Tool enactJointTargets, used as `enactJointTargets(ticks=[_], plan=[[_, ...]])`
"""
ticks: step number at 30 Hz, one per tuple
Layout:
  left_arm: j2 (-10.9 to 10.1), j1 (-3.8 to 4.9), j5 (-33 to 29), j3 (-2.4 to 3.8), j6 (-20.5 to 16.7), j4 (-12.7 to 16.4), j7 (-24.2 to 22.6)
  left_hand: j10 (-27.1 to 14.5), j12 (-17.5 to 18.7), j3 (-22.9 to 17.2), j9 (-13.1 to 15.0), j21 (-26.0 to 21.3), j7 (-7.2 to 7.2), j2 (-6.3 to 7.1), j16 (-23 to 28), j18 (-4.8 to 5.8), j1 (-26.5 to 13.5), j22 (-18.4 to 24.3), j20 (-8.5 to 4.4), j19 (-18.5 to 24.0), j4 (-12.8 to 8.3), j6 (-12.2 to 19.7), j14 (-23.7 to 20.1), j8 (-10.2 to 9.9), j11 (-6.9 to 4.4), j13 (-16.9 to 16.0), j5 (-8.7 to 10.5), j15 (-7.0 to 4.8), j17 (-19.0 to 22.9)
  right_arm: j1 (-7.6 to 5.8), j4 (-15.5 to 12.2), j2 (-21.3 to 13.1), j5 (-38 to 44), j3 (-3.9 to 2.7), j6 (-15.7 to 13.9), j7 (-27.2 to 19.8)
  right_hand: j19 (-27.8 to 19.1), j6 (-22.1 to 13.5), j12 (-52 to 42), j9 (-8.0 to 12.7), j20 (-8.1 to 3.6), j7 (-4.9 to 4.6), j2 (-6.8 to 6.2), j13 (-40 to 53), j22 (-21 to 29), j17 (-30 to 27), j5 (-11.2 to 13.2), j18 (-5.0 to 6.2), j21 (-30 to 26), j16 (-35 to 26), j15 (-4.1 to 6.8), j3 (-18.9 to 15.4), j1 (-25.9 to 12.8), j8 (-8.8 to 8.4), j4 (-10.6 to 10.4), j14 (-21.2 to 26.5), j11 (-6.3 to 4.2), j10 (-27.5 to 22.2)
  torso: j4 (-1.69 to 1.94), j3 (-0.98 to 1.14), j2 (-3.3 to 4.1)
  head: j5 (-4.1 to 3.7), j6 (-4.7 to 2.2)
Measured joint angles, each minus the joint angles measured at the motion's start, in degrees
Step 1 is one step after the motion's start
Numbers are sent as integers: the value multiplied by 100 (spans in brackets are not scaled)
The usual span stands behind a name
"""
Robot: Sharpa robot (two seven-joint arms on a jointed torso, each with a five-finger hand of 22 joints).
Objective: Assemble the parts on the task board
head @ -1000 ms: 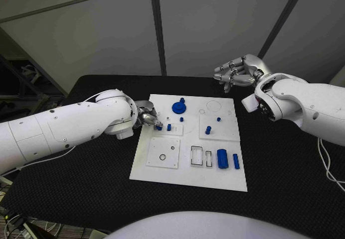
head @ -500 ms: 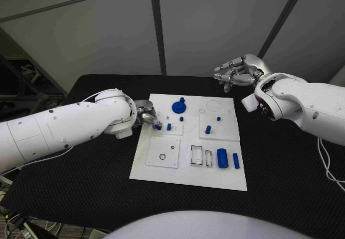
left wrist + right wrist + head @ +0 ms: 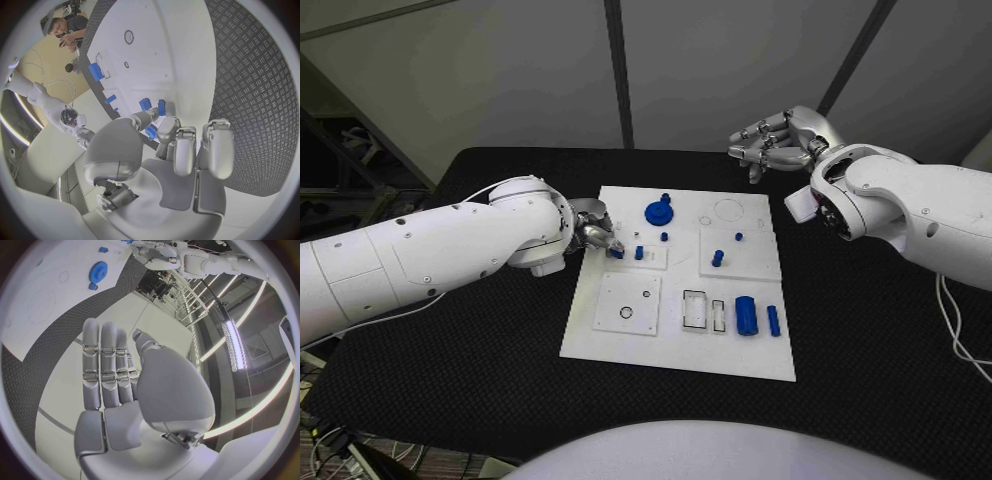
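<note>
The white task board (image 3: 678,352) lies in the middle of the black table. My left hand (image 3: 597,237) is at the board's left edge and pinches a small blue peg (image 3: 616,253) between thumb and a finger; the left wrist view shows that peg (image 3: 152,132) at the fingertips (image 3: 167,126). A second peg (image 3: 639,253) stands just beside it. A blue gear (image 3: 659,211) sits at the board's far end. My right hand (image 3: 776,140) is raised beyond the board's far right corner, fingers bent and close together, holding nothing (image 3: 119,375).
More small blue pegs (image 3: 717,259) stand mid-board. A blue cylinder (image 3: 746,316) and a blue bar (image 3: 773,321) lie at the near right, beside two rectangular slots (image 3: 695,311). A square white plate with holes (image 3: 629,305) sits at the near left.
</note>
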State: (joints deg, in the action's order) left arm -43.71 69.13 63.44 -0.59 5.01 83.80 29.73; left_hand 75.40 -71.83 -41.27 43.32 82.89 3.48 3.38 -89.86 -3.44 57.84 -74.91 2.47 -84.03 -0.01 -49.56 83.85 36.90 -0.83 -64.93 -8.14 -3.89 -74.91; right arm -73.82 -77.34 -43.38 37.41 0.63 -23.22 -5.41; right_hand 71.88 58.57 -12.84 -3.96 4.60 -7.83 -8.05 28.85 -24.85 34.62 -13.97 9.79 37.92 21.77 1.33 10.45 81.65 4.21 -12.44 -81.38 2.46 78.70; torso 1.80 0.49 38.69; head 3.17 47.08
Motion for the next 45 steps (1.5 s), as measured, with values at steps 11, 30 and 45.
enactJointTargets(ticks=[11,30,45], plan=[[64,7,12,3,57,-37,2,19,-21,-7,0,0,1,0,0,0,0,0,-21,21,-7,-1,0,0,-18,-1,4,0,0,1,1,2,0,0,3,0,0,0,0,0,0,0,0,-1,0,-1,0,0,0,0,0,0,0,0,0,0,0,0,-2,3,1,-5,10],[101,17,201,10,153,-79,6,17,-21,-9,-3,0,11,25,0,0,-25,0,-20,20,-9,-9,0,-2,-14,0,-8,0,0,2,-2,-1,0,0,7,-1,0,0,0,0,0,0,0,-1,0,-2,0,0,0,0,0,0,0,0,0,0,0,0,-5,4,-1,-16,33],[92,16,297,9,178,-52,3,60,-21,-23,-6,27,-7,57,0,0,-52,0,-20,21,-23,-34,0,21,-19,-25,-48,0,0,3,-1,-1,0,1,17,-1,0,0,0,0,0,0,0,7,-6,6,-31,0,0,-35,0,0,0,0,0,0,0,0,-2,1,-2,-13,40]])
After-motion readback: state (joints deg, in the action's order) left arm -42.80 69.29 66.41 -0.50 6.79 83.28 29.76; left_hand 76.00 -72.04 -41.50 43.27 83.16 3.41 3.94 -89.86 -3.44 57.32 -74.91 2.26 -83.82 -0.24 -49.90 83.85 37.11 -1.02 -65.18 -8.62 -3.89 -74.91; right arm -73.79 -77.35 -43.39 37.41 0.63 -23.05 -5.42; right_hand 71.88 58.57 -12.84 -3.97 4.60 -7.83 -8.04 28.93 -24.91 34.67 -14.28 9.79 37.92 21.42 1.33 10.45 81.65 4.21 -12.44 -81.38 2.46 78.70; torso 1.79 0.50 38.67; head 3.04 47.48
